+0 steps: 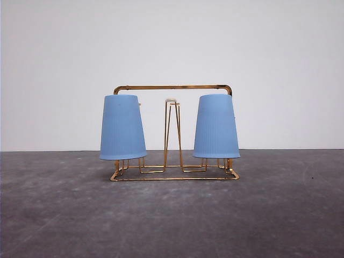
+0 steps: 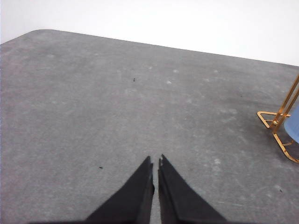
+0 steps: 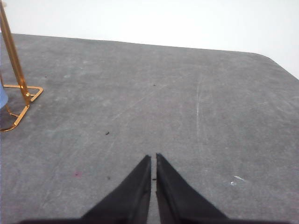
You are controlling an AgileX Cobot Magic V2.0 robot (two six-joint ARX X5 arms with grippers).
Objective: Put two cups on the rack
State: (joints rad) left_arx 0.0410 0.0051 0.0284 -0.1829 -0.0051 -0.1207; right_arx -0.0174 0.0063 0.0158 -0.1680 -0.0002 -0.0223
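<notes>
Blue cups [image 1: 123, 127] [image 1: 216, 127] sit inverted on the rack [image 1: 173, 87], centred; left gripper [image 2: 155, 162] and right gripper [image 3: 153, 159] closed, empty, flanking.

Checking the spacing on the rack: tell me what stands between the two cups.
In the front view, between the left cup and the right cup stands a bare pair of white-tipped prongs of the rack; no cup hangs on it.

My front camera faced the rack [image 1: 173, 134] level and near; both wrist cameras looked down over the table [image 2: 117, 107], each catching a rack corner.
</notes>
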